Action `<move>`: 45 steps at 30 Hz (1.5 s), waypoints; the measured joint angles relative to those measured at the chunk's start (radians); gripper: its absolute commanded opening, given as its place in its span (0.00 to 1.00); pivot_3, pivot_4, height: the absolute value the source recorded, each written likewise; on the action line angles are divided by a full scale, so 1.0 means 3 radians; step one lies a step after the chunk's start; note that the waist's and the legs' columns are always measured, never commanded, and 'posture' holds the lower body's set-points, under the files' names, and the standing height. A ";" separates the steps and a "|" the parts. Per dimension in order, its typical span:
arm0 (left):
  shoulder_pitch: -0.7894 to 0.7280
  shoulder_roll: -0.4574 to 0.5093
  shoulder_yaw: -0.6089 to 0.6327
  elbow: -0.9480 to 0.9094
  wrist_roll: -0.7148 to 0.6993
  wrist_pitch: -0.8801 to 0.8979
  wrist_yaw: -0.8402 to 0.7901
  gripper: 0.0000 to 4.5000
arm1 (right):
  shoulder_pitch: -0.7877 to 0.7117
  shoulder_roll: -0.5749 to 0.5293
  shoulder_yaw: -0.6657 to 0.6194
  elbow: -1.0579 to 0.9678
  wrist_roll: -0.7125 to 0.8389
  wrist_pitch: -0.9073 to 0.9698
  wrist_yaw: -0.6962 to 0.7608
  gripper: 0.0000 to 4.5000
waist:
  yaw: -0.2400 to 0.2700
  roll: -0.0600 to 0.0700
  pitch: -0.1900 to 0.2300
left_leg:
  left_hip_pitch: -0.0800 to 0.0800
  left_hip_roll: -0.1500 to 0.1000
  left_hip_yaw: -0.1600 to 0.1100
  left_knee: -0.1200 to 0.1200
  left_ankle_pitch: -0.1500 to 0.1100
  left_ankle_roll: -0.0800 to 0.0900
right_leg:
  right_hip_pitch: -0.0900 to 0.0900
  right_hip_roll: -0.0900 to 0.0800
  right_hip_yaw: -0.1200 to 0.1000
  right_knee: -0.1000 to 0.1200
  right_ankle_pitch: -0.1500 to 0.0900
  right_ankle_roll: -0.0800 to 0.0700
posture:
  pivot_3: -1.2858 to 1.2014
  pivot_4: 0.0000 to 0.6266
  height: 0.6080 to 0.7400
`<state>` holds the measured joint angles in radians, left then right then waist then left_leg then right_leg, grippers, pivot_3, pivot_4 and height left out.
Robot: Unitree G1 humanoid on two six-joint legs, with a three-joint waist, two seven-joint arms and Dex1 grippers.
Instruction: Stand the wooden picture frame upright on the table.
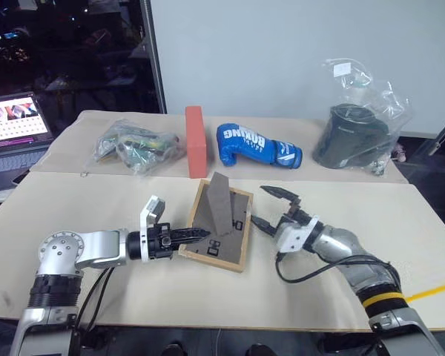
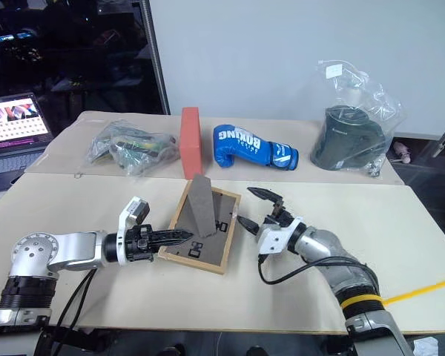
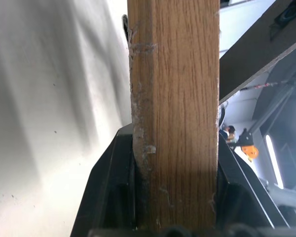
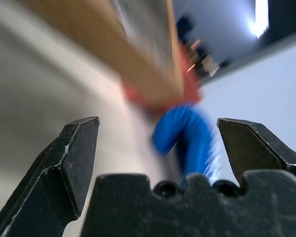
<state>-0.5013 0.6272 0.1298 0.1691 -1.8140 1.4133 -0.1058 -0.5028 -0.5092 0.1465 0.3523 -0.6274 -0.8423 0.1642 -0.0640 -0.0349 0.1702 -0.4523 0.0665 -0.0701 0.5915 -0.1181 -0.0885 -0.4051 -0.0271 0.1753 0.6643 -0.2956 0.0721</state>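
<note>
Frame (image 1: 221,226): light-wood rectangle, dark back up, flat leg raised.
Left hand (image 1: 200,234): clamped frame's near-left edge.
Right hand (image 1: 271,208): fingers spread, empty.
Desk (image 1: 133,289): smooth beige.

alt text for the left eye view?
The left gripper clamps the wooden picture frame's edge, back up with its easel leg raised, above the table. The open right gripper hovers beside it.

The blue boxing glove (image 1: 257,146) bears white lettering reading "BOXING"; the smaller print beneath it is illegible.
</note>
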 measured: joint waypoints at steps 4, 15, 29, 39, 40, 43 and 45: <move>0.0008 0.0021 -0.0084 -0.0065 -0.0187 -0.0107 0.0087 0.26 | -0.0021 -0.0001 0.0045 -0.0217 -0.0568 -0.0038 -0.0588 0.94 | -0.0001 0.0000 0.0000 | 0.0003 0.0000 -0.0002 -0.0001 0.0001 -0.0001 | 0.0003 0.0000 0.0000 0.0001 0.0000 -0.0001 | 0.52 0.24 1.00; 0.0167 0.0184 -0.0118 -0.0315 -0.0520 -0.0351 0.0116 0.26 | -0.0159 -0.0070 0.0288 -0.0196 -0.0622 -0.0143 -0.0773 0.35 | -0.0010 0.0000 0.0000 | 0.0012 0.0000 -0.0002 0.0000 0.0001 -0.0001 | 0.0013 0.0000 0.0000 0.0001 0.0001 -0.0001 | 0.52 0.24 1.00; 0.0625 0.1138 0.0543 -0.0968 0.0221 -0.0410 -0.1024 1.00 | -0.0204 -0.0132 0.0412 0.0041 -0.0103 -0.0180 -0.0535 0.28 | -0.0019 -0.0009 0.0006 | 0.0030 0.0000 -0.0003 -0.0001 0.0001 0.0000 | 0.0034 -0.0002 -0.0003 -0.0003 -0.0001 -0.0002 | 0.52 0.24 1.00; 0.1243 0.1365 0.1011 -0.1479 0.2017 -0.1548 -0.2240 1.00 | -0.0528 0.0078 0.0391 0.0605 0.1270 0.0236 0.0559 0.28 | -0.0052 -0.0018 0.0016 | 0.0039 0.0004 -0.0002 -0.0007 0.0001 -0.0001 | 0.0043 -0.0002 -0.0007 -0.0004 -0.0005 -0.0010 | 0.52 0.24 1.00; 0.1279 0.1336 0.0983 -0.1524 0.2130 -0.1614 -0.2244 1.00 | -0.0575 0.0172 0.0377 0.0649 0.1538 0.0421 0.0812 0.28 | -0.0062 -0.0018 0.0017 | 0.0040 0.0005 -0.0002 -0.0007 0.0001 0.0000 | 0.0045 -0.0001 -0.0007 -0.0003 -0.0005 -0.0010 | 0.52 0.24 1.00; 0.1450 0.1266 0.0801 -0.1683 0.2531 -0.1862 -0.2303 1.00 | -0.0704 0.0340 0.0278 0.0702 0.2223 0.1007 0.1450 0.28 | -0.0081 -0.0016 0.0023 | 0.0040 0.0006 -0.0002 -0.0007 0.0001 0.0000 | 0.0046 -0.0001 -0.0009 -0.0003 -0.0005 -0.0010 | 0.52 0.24 1.00; 0.1510 0.1174 0.0759 -0.1750 0.2699 -0.1973 -0.2318 1.00 | -0.0835 0.0400 0.0117 0.0759 0.2617 0.1521 0.1782 0.28 | -0.0075 -0.0016 0.0030 | 0.0039 0.0006 -0.0003 -0.0006 0.0001 0.0000 | 0.0045 -0.0001 -0.0012 -0.0003 -0.0005 -0.0010 | 0.52 0.24 1.00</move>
<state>-0.0482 0.9795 0.3574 -0.3558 -1.0042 0.8214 -0.8011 -0.7532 -0.3894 0.1816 0.5800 0.1577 -0.3861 0.6987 -0.0866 -0.0395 0.1793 -0.4406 0.0684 -0.0710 0.5898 -0.1179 -0.0887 -0.3915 -0.0274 0.1717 0.6635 -0.2971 0.0692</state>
